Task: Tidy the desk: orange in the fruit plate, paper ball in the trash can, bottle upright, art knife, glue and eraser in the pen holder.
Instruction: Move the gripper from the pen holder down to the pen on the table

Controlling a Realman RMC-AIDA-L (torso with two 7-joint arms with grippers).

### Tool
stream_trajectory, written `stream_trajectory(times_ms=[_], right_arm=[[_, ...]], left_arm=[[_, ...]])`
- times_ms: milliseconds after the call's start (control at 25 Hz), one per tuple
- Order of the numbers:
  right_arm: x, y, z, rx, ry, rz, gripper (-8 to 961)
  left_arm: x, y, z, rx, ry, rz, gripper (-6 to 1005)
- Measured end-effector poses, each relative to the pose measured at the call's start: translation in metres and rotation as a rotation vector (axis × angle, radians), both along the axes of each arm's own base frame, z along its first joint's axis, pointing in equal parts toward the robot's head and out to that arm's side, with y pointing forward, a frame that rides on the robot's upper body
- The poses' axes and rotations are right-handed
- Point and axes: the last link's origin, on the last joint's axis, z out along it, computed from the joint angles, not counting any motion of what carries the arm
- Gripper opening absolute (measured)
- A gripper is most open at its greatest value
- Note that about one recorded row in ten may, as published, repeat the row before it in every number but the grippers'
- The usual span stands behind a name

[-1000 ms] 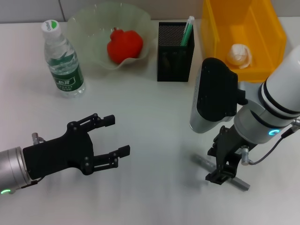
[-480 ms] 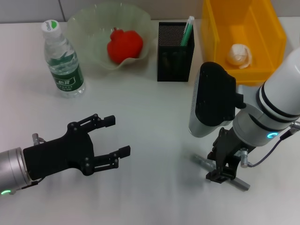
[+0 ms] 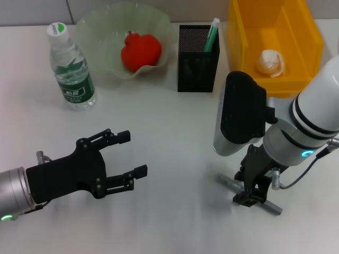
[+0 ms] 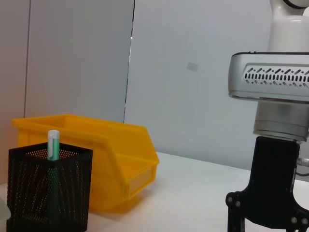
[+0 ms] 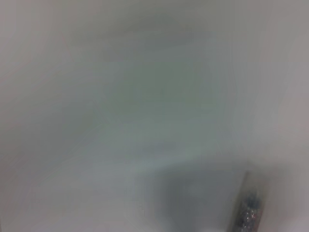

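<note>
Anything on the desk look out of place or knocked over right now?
Only the art knife is out of place: it lies flat on the desk under the right claw, not in the pen holder. The bottle stands upright, and nothing looks spilled. The left claw hangs open, idle.

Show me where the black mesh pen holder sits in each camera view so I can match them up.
Head view: pen holder at top centre, left of the yellow bin.
Left wrist view: pen holder at lower left, the yellow bin behind it.
Right wrist view: not in it.
Shared landmark: the yellow bin.
</note>
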Motion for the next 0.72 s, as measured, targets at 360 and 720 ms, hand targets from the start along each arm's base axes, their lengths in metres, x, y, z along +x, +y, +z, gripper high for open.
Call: stream_trajectory(times_ms=[360, 720], right_arm=[[0.0024, -0.0009, -0.0022, -0.007, -0.011, -0.001, 394], [0.0019, -0.0001, -0.0023, -0.004, -0.011, 0.002, 347]], left_arm=[[-0.0004, -0.0004, 0.0, 0.0, 0.0, 0.002, 842], [-0.0002, -0.0006, -0.0002, -0.001, -0.001, 0.002, 842]])
